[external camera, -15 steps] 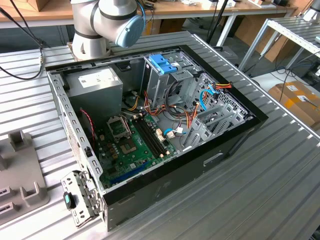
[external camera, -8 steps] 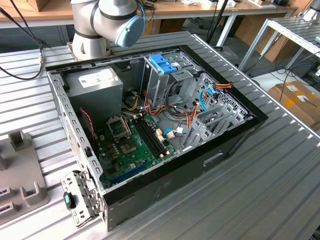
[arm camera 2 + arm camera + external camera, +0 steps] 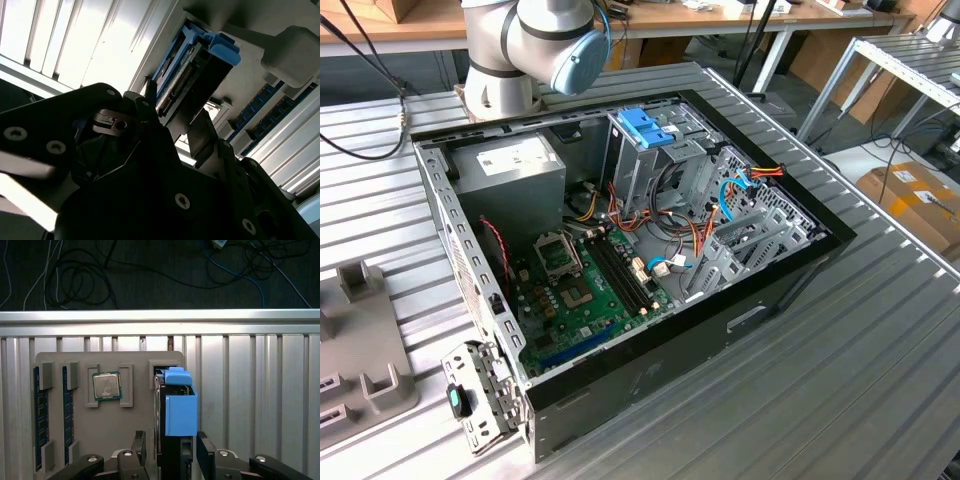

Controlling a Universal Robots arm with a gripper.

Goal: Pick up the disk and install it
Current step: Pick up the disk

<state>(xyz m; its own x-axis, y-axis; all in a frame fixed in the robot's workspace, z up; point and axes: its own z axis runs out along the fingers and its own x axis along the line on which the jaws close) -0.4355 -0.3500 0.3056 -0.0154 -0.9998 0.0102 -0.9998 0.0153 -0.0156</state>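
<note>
Pincer state: Your pincer [image 3: 172, 442] is spread, with one jaw on each side of the disk. In the first wrist view a thin gap shows beside at least one jaw, so treat the grip as not yet made.
Disk location: The disk [image 3: 180, 410] stands on edge directly between the jaws, seated in a slot of the grey tray [image 3: 100, 435]. Its light blue rail faces away from the pincer body.
Disk, second wrist view: The connector edge and the blue rail project just beyond the jaw tips.
Tray neighbours: A processor chip [image 3: 106, 386] and two memory sticks [image 3: 40, 415] lie in their own recesses to one side of the pincer. Both are well apart from the jaws.
Support: The tray rests on the ribbed metal desk [image 3: 250, 390] beneath the pincer.
Install site: In the exterior view the computer case [image 3: 770, 290] lies open on the desk. Its drive cage [image 3: 635, 175] carries a blue latch [image 3: 645, 128]. You cannot place the case relative to the pincer from these views.
Done: Judged from the straddle, the approach and the alignment over the disk are complete.
Left: The disk is not yet lifted from its slot. The pickup itself and the entire installation into the case remain, so rate progress as early.
</note>
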